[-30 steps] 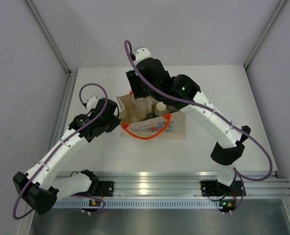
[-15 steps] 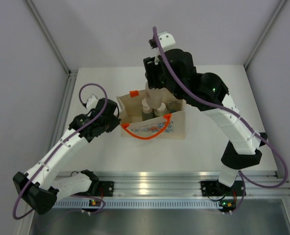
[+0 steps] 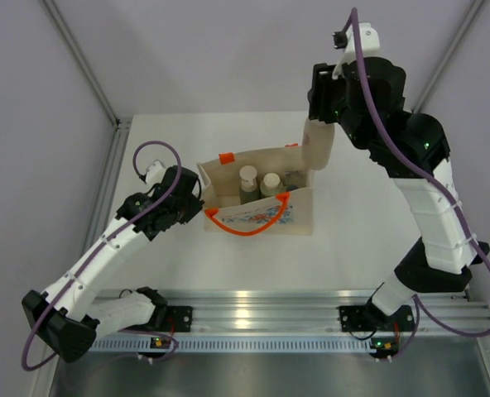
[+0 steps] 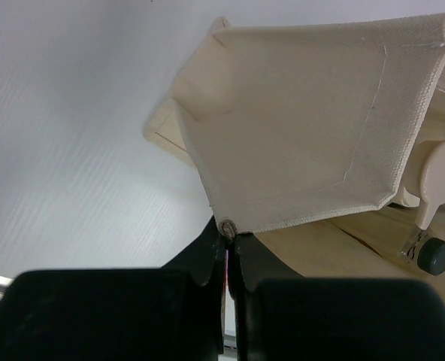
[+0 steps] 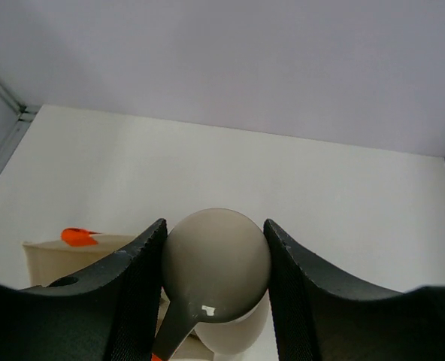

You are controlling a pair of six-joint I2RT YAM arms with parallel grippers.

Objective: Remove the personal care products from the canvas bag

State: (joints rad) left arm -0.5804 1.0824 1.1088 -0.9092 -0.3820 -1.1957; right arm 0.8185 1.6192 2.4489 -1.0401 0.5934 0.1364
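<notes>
The right gripper (image 5: 215, 233) had its jaws closed round the pale cap of the tan bottle (image 3: 318, 142), which hung clear of the canvas bag (image 3: 257, 217), toward 1 o'clock from it in the top view. Held by that rounded cap alone, the bottle could swing or slip free on a quick move. The left gripper (image 4: 228, 235) pinched the bag's edge at 9 o'clock, jaws nearly shut; if that pinch slipped, the bag might tip with the capped bottles (image 3: 248, 176) inside

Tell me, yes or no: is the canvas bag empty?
No, the top view shows two pale-capped bottles standing inside the canvas bag.
</notes>
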